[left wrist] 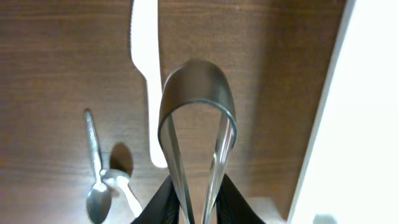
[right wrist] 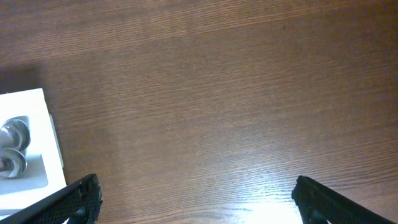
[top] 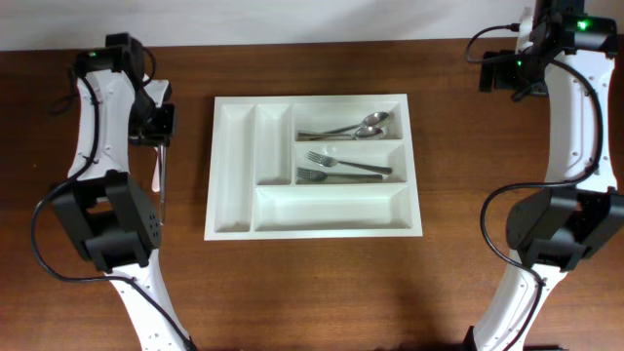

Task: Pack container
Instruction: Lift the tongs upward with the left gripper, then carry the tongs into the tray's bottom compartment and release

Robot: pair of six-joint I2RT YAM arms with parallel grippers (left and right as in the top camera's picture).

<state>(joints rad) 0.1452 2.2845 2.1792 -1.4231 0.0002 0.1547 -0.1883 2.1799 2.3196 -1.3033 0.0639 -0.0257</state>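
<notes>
Left gripper (left wrist: 196, 208) clamped on metal utensil (left wrist: 198, 99), left of tray (top: 312, 234) | right gripper (right wrist: 196, 199) wide, empty, right of tray | step, judged: utensil transfer to tray | next: travel right over a free compartment, lower, release

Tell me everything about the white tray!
The tray is white, looks plastic, and lies flat in the middle of the wooden table. It has five sections: two long narrow ones on the robot's left, two short ones beside them, and one long one along the edge nearest the robot. Two spoons lie in the far short section, two forks in the next. The other three are empty.
</notes>
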